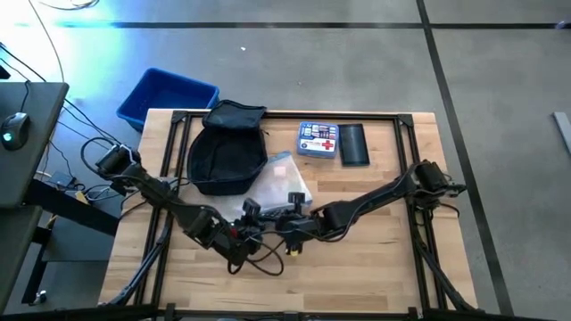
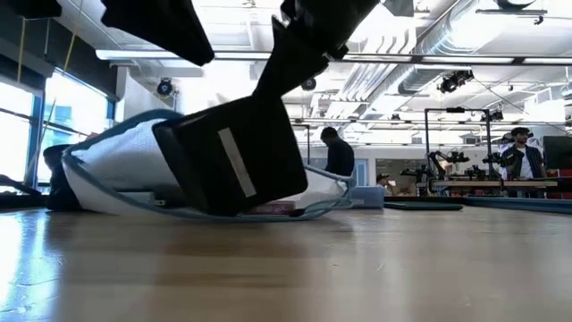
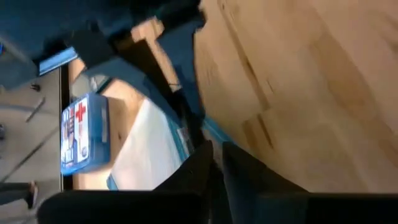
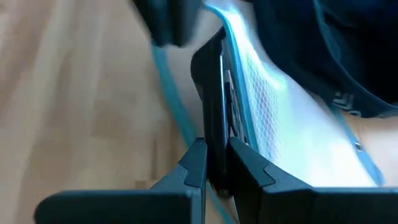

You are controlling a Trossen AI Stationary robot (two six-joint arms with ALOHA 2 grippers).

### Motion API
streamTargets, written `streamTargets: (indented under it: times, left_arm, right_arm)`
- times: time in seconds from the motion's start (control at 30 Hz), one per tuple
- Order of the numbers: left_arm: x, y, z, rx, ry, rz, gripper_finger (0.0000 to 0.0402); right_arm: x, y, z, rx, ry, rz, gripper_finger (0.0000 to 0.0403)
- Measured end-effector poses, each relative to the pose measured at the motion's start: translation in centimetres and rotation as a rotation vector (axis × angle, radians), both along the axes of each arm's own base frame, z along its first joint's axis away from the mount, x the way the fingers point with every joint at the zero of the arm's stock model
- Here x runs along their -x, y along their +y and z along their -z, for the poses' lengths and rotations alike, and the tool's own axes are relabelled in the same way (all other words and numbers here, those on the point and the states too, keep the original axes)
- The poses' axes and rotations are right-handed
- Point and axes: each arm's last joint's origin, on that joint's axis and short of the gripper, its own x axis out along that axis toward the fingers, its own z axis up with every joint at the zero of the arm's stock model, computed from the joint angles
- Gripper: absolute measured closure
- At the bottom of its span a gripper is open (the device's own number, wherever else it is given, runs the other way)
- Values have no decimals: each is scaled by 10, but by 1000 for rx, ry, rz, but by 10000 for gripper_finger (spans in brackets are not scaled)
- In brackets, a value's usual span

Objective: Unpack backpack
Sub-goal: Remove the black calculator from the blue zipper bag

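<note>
The dark backpack [image 1: 223, 147] lies open on the table's far left part. A white mesh pouch [image 1: 278, 185] with blue trim lies flat just to its near right; it also shows in the low view [image 2: 125, 161]. My left gripper [image 1: 243, 217] [image 3: 217, 165] is above the pouch's near left corner, with its fingers close together. My right gripper [image 1: 287, 217] [image 4: 214, 165] is at the pouch's near edge, shut on a thin black flat thing [image 4: 213, 106] that stands edge-on beside the mesh. My left gripper holds nothing between its fingers, which slant down from the table's near left, well above the table. The pouch rests on the table. My right gripper pinches the thin black flat thing by its near end [image 4: 215, 146] between both fingers. The fingers come low from the table's near right and lie along it. The white mesh [image 4: 267, 106] lies against its side.
A blue first-aid box [image 1: 318, 141] and a flat black pouch [image 1: 354, 144] lie on the far right part of the table. A blue bin [image 1: 168, 96] stands on the floor beyond the far left corner. Loose cables [image 1: 259, 259] trail near the grippers. People stand in the room behind.
</note>
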Motion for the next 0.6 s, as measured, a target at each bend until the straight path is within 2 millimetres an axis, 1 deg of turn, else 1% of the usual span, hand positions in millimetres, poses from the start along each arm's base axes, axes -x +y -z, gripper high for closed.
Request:
streamTargets:
  times: [0.07, 0.13, 0.2, 0.23, 0.37, 0.47, 0.6]
  left_arm:
    - [2, -5, -5, -12, -18, 5, 364]
    - [4, -10, -15, -6, -58, 13, 353]
    - [7, -14, -23, -8, -89, 14, 345]
    - [9, -15, -26, -8, -101, 16, 342]
    - [16, -15, -34, 6, -122, 22, 337]
    - [19, -13, -36, 16, -118, -2, 337]
    - [26, -7, -33, -34, -101, -84, 337]
  right_arm:
    - [3, -3, 2, 66, 15, 53, 380]
    - [6, -5, 1, 128, 17, 93, 380]
    - [8, -3, -5, 146, 2, 82, 383]
    - [8, -1, -8, 154, -4, 64, 390]
    - [13, 18, -14, 182, -27, -31, 396]
    - [20, 32, -25, 215, -64, -108, 398]
    - [37, 48, -41, 248, -63, -176, 399]
